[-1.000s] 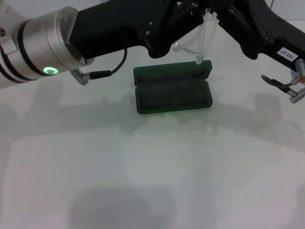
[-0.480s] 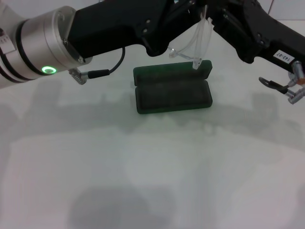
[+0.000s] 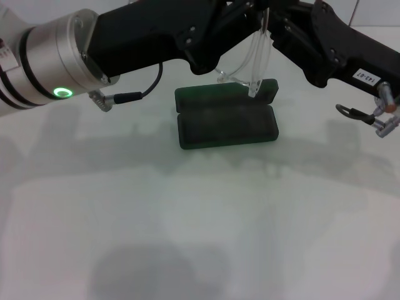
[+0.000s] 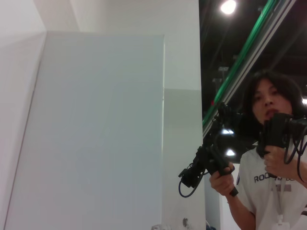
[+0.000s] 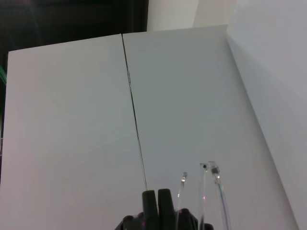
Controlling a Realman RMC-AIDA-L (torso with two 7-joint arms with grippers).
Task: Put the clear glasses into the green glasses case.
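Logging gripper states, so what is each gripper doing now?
Left gripper: cannot be told.
Right gripper: appears closed on the clear glasses, above the green glasses case.

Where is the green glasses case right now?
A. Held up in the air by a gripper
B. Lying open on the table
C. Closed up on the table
B: the green glasses case lies open on the white table, its lining showing, while the clear glasses hang above its lid.

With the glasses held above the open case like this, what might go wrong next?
The clear glasses hang over the raised lid of the green glasses case, not its tray, so lowering here may land them on the lid. They are almost as wide as the case, so a tilted drop could catch the rim. Both arms crowd together above.
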